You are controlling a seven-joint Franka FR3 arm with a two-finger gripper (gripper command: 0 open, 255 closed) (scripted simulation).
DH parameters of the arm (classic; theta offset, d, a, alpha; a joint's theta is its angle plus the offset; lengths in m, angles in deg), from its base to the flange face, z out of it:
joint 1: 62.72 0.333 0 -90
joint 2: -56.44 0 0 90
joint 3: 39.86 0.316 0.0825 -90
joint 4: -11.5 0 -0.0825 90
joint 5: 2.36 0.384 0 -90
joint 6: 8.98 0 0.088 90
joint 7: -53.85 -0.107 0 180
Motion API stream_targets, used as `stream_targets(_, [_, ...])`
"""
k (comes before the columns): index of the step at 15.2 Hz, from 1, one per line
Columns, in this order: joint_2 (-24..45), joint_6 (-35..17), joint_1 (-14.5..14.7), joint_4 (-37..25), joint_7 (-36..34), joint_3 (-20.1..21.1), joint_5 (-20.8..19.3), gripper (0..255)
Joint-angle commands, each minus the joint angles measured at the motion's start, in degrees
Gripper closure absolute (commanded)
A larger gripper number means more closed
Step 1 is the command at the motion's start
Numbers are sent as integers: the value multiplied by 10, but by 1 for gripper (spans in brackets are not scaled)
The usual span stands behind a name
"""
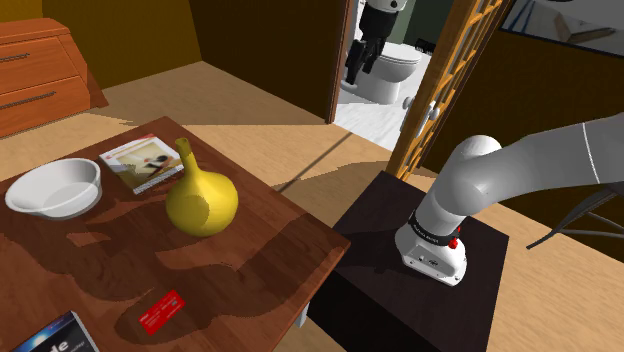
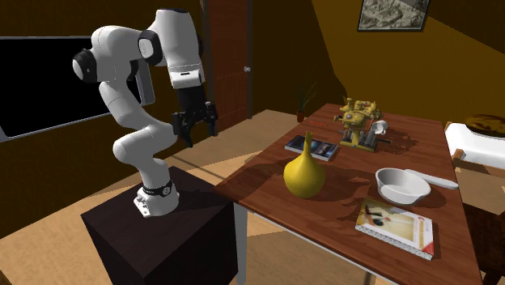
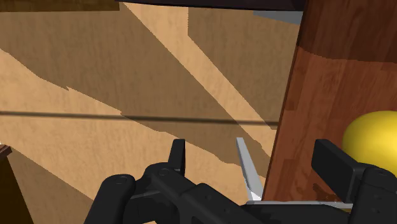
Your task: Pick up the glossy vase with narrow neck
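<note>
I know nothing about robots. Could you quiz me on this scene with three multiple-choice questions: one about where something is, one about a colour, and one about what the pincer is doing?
1. Where does the vase stand?
A. on the floor
B. on the wooden table
C. on a shelf

2. What colour is the vase?
A. yellow
B. blue
C. green

3. What state is the pincer in?
A. shut on the vase
B. shut on nothing
C. open and empty

Answers:
1 B: the vase's round base rests on the brown tabletop.
2 A: its body and narrow neck are glossy yellow.
3 C: in the wrist view the two black fingers stand apart with nothing between them. In the second exterior view the pincer hangs apart from the vase.
</note>
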Motion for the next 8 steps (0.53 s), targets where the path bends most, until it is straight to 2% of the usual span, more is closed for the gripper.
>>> stream_targets(1, [0,0,0,0,0,0,0,0])
stream_targets(8, [84,-25,26,-44,-92,80,39,0])
